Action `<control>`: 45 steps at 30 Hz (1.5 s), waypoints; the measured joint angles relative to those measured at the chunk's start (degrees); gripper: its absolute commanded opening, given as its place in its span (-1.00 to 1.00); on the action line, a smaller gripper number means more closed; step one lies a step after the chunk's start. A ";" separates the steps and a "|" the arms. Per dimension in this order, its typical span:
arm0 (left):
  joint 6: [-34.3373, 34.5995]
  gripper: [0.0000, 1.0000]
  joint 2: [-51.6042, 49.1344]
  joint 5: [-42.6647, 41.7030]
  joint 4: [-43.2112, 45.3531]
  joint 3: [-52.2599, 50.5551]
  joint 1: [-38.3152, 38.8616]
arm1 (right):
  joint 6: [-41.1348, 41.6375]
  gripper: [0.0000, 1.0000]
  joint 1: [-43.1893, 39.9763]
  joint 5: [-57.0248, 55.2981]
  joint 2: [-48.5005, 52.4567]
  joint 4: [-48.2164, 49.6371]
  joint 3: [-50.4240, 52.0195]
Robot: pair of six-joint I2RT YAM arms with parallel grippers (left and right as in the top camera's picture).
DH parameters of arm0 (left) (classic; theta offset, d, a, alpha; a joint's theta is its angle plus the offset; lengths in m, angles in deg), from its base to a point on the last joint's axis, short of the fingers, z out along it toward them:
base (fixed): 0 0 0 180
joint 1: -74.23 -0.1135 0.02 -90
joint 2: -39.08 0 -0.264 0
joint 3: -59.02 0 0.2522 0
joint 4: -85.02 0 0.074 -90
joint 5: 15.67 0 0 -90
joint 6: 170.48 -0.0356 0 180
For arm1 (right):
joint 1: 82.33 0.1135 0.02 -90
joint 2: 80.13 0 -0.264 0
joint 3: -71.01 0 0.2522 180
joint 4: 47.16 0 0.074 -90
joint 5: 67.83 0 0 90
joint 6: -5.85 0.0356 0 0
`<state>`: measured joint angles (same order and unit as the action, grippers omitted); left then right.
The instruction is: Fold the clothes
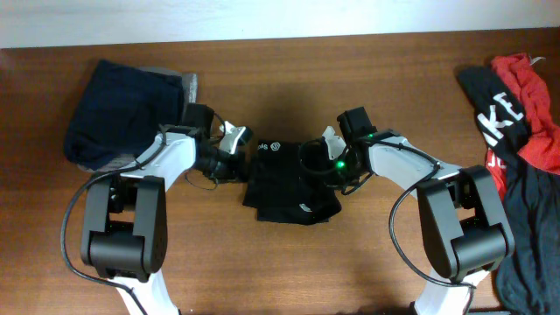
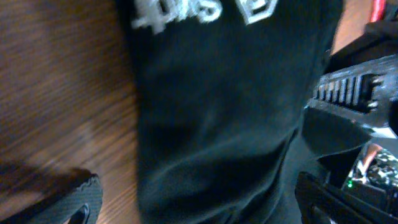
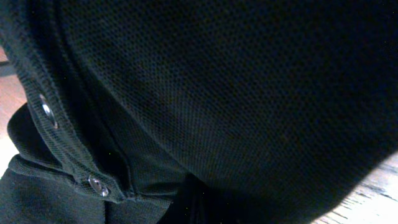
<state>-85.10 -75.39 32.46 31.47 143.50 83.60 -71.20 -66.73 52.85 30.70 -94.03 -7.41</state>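
Observation:
The black shirt (image 1: 289,188) lies bunched and partly folded at the table's middle, with a small white round logo (image 1: 273,148) near its top edge. My left gripper (image 1: 234,157) is at the shirt's left edge. In the left wrist view it is open (image 2: 199,199), its fingers wide apart with the black fabric (image 2: 217,124) between them. My right gripper (image 1: 319,159) is at the shirt's right edge. Black mesh fabric with metal snaps (image 3: 217,93) fills the right wrist view and hides the fingers. The folds run together where the jaws sit, so it looks shut on the shirt.
A navy garment (image 1: 122,109) lies on a grey one (image 1: 188,86) at the back left. A heap of red (image 1: 534,105) and black (image 1: 490,105) clothes lies at the right edge. The right arm (image 2: 360,93) shows close by in the left wrist view.

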 measured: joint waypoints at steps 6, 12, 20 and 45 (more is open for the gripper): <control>4.22 0.88 -0.11 -2.51 7.32 -1.64 4.02 | 0.17 -0.92 -0.02 0.09 0.02 -0.02 0.00; 7.23 -0.28 -4.11 -8.17 11.72 -1.46 7.30 | 0.13 -0.92 -0.09 0.04 0.02 -0.07 0.00; 8.57 -0.99 -7.32 -12.13 10.82 -1.49 6.47 | 0.17 -0.92 -0.48 0.31 0.00 -2.40 -0.42; 25.55 -0.99 8.09 -3.41 19.30 29.00 -24.44 | -2.19 -0.90 -6.88 -3.72 -37.38 -31.93 -9.79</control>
<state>-59.55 -67.31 29.05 50.77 172.51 59.16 -73.39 -73.62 49.14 -6.68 -125.96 -17.20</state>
